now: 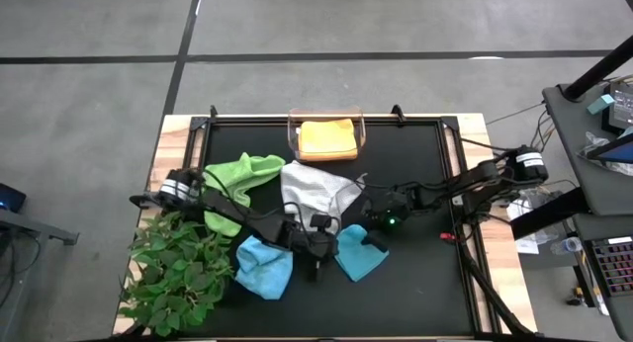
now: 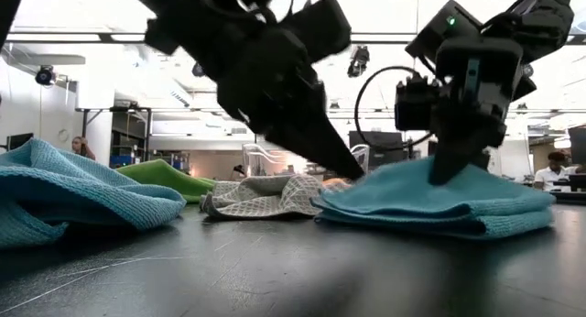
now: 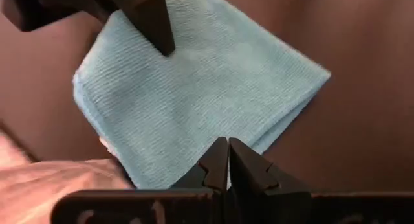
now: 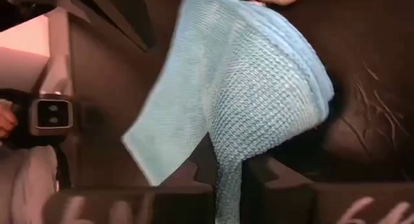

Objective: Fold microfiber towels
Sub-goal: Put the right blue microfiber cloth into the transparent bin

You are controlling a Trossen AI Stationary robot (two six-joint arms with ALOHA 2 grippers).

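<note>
The teal towel [image 1: 358, 259] lies folded on the black mat, near the table's front. My right gripper [image 2: 447, 175] stands on top of it, shut on its cloth. My left gripper [image 3: 228, 149] is shut and empty, its tips by the towel's left edge [image 2: 343, 193]. The light blue towel [image 1: 265, 269] lies crumpled to the left. The grey-white towel [image 1: 316, 189] and the lime green towel [image 1: 243, 174] lie crumpled farther back. The yellow-orange towel [image 1: 327, 139] sits folded in the clear bin. My right gripper pinches a raised pucker of the teal towel's top layer [image 4: 228, 175] between its two fingers. The fingers [image 3: 157, 26] come from above, slanting in from the table's right. The rest of the towel lies flat on the mat. My left gripper's tips are close to the towel's left edge; I cannot tell whether they touch it.
A leafy green plant [image 1: 178, 273] stands at the table's front left corner, beside the left arm. The clear bin [image 1: 293, 134] is at the far edge, in the middle. Bare mat [image 1: 425, 283] lies to the right of the teal towel. People show in the room beyond.
</note>
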